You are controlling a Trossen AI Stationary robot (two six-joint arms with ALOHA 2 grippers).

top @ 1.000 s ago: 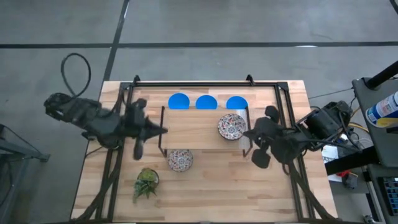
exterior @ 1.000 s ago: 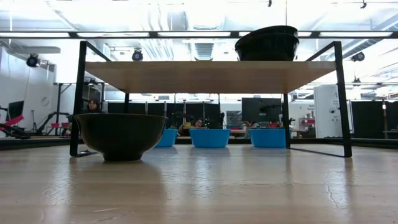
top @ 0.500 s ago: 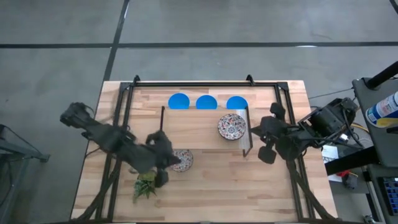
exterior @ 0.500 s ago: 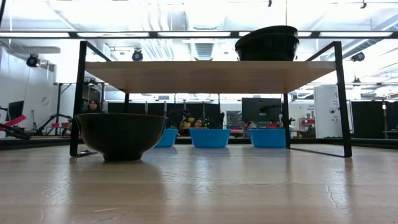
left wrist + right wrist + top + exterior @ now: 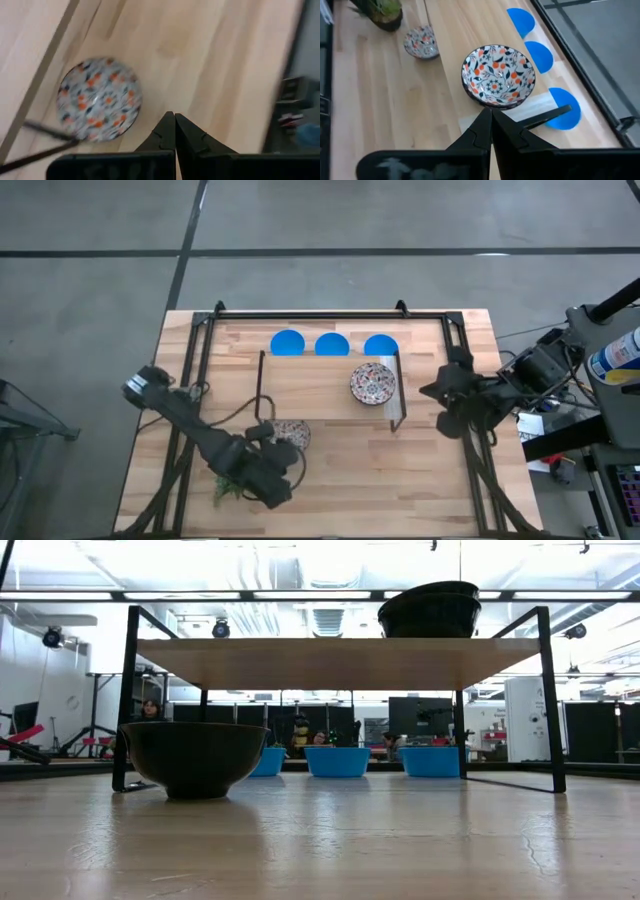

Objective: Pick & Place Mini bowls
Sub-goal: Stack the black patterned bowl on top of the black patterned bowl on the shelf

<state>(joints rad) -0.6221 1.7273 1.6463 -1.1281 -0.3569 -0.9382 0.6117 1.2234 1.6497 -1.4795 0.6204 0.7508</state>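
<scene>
Both grippers pressed together and empty over the light wooden table [image 5: 420,480].

The left gripper [image 5: 268,480] hangs near the front edge, just beside a patterned white-and-reddish mini bowl [image 5: 291,433]. The right gripper [image 5: 447,395] sits by the right edge. A stack of two patterned mini bowls [image 5: 373,382] rests on the black-framed wooden shelf [image 5: 320,388]; three plain blue mini bowls [image 5: 331,344] line the back edge.
</scene>
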